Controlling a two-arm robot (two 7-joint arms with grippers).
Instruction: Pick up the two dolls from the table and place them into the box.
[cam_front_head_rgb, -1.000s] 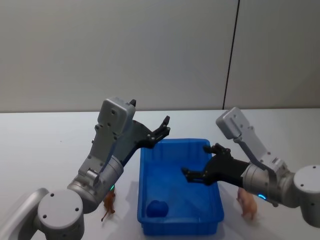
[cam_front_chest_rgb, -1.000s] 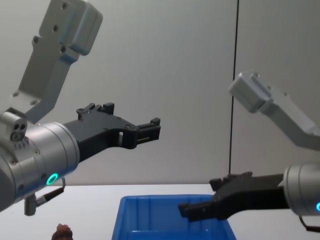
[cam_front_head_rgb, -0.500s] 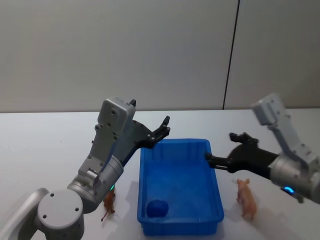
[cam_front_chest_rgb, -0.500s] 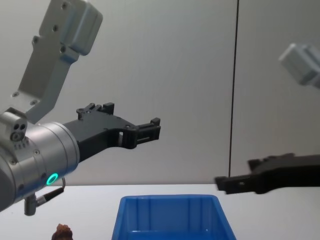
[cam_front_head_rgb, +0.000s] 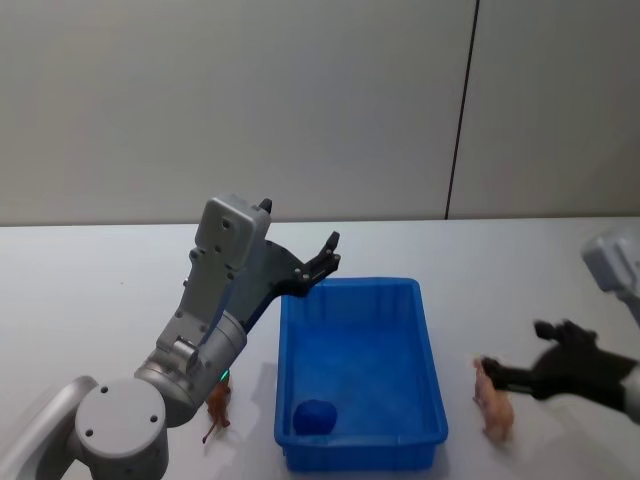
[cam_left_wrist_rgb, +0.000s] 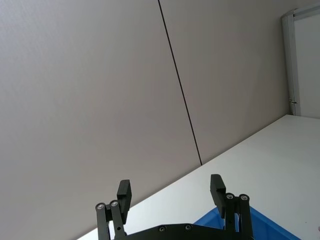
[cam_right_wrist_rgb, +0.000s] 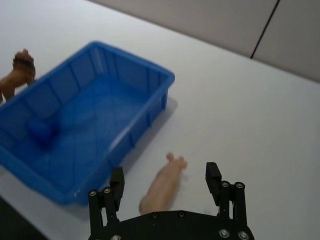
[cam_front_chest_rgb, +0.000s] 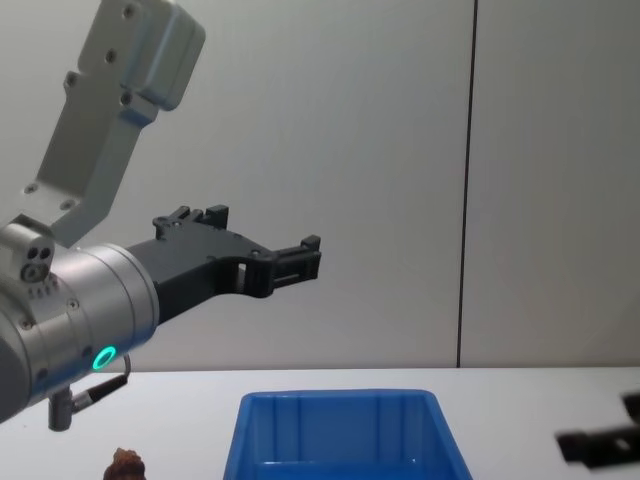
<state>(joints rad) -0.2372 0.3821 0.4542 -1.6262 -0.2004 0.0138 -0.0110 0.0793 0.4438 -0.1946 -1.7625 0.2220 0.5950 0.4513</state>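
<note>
The box (cam_front_head_rgb: 432, 350) is bright blue with a criss-cross floor, the lump (cam_front_head_rgb: 316, 416) inside it a darker blue; the table (cam_front_head_rgb: 90, 300) is plain white and the wall (cam_front_head_rgb: 250, 100) pale grey with a thin dark seam (cam_front_head_rgb: 462, 110). The pig doll (cam_front_head_rgb: 494, 408) is pale pink, the lion doll (cam_right_wrist_rgb: 17, 72) tawny brown with a darker mane. The left gripper (cam_front_head_rgb: 325, 255) and right gripper (cam_right_wrist_rgb: 165, 172) are black, the left arm (cam_front_chest_rgb: 90, 300) silver-grey with a glowing green ring (cam_front_chest_rgb: 103, 357).

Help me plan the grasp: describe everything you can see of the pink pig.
The pig is a small pale-pink figure, smooth and plastic-looking, with snout and ears. It rests on the white table, right of the blue box and apart from it, head pointing away from the robot. The right gripper hovers over it, jaws open either side, not gripping.
</note>
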